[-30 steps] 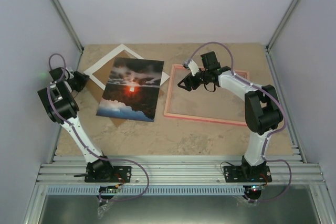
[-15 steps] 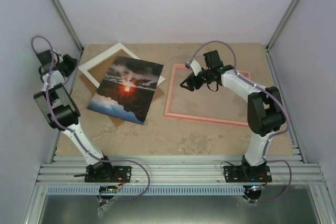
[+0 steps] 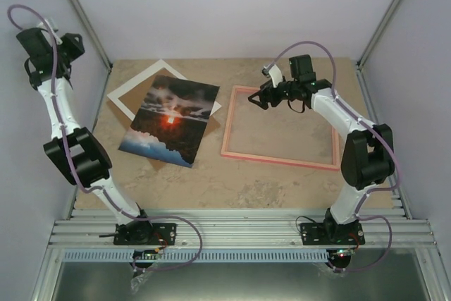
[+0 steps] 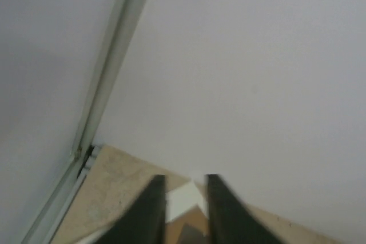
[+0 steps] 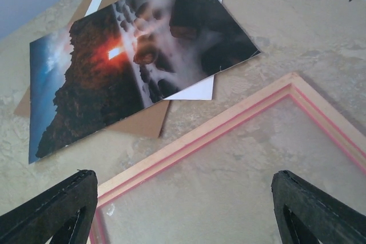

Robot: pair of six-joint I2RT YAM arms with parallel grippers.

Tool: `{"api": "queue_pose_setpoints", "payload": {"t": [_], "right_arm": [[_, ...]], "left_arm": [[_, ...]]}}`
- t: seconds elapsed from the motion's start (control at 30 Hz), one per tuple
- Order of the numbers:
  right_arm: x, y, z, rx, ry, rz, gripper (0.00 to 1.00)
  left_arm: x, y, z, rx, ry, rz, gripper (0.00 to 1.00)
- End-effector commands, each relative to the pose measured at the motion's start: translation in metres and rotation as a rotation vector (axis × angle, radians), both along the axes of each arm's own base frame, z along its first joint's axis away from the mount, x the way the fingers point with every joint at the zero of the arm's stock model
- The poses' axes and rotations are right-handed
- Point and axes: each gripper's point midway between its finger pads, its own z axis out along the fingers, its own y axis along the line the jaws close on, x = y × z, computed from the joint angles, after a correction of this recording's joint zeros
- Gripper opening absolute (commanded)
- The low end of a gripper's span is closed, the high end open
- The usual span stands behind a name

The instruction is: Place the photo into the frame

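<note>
Seeing photo [image 3: 171, 120] flat on white mat [image 3: 134, 84], left of frame [image 3: 278, 161], not touching. Thin, glossy, light, bendy: pinch at overhanging near corner. Reading right gripper [image 5: 183, 178] as released over frame corner, left gripper [image 4: 184, 178] slightly open, probably empty.

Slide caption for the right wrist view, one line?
Right gripper, jaws open, above a corner of the pink frame; sunset photo face up on white mat and brown board beyond.

The glossy rectangular sunset print [image 3: 171, 121] lies face up, skewed, red-orange sun near centre, dark clouds around it, just left of the thin bright pink rectangular picture frame [image 3: 228, 123], not touching; frame flat, long sides left-right
</note>
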Motion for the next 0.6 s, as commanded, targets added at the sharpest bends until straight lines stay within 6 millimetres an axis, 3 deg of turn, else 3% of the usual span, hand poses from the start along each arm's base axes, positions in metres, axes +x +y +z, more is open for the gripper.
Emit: {"api": "queue_pose_setpoints", "payload": {"t": [0.0,0.1,0.2,0.37,0.57], "right_arm": [[-0.003,0.002,0.015,0.046,0.005,0.013,0.84],[-0.004,0.003,0.011,0.047,0.017,0.013,0.84],[-0.005,0.002,0.005,0.041,0.026,0.013,0.84],[-0.005,0.003,-0.005,0.035,0.051,0.015,0.84],[0.000,0.002,-0.010,0.013,0.044,0.012,0.84]], "left_arm": [[-0.006,-0.025,-0.114,-0.105,0.288,-0.095,0.37],[-0.012,-0.033,-0.166,-0.169,0.369,-0.118,0.48],[-0.012,-0.034,-0.201,-0.194,0.408,-0.125,0.64],[-0.003,-0.027,-0.257,-0.291,0.503,-0.096,0.67],[0.002,-0.019,-0.294,-0.385,0.541,-0.024,0.67]]}}
